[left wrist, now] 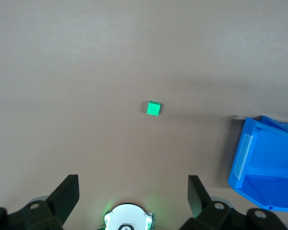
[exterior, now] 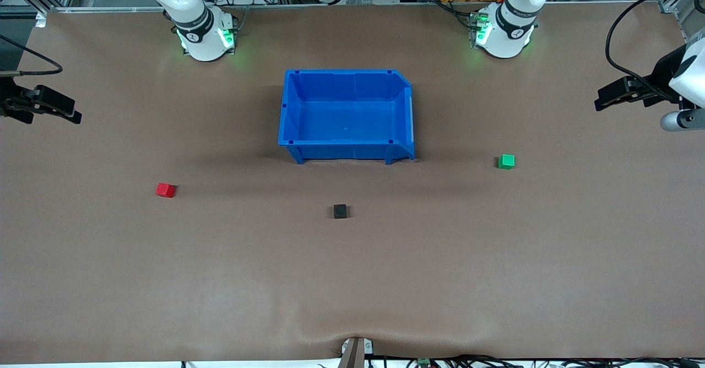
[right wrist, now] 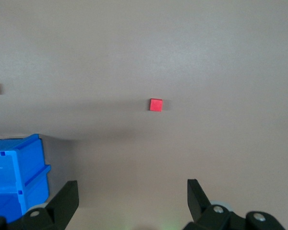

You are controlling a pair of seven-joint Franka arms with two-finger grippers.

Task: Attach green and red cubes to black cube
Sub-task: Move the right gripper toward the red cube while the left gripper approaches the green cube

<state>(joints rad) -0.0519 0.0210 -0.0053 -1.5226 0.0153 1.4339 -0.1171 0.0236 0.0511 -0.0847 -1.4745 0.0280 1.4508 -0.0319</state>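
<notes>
Now the black cube [exterior: 340, 211] sits on the surface just nearer the camera than the bin [exterior: 347, 115]. Green cube [exterior: 506, 161] lies toward the spread left pincer [left wrist: 133, 191], red cube [exterior: 165, 190] toward the spread right pincer [right wrist: 133, 194]; both hang high at their table ends.

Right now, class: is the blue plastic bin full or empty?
Empty. The blue plastic bin shows only its bare blue floor in the front view; nothing lies inside it.

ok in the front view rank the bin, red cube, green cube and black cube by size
1. blue bin, by far the largest.
2. green cube, red cube and black cube: they look alike in size, so no ranking among them.
</notes>
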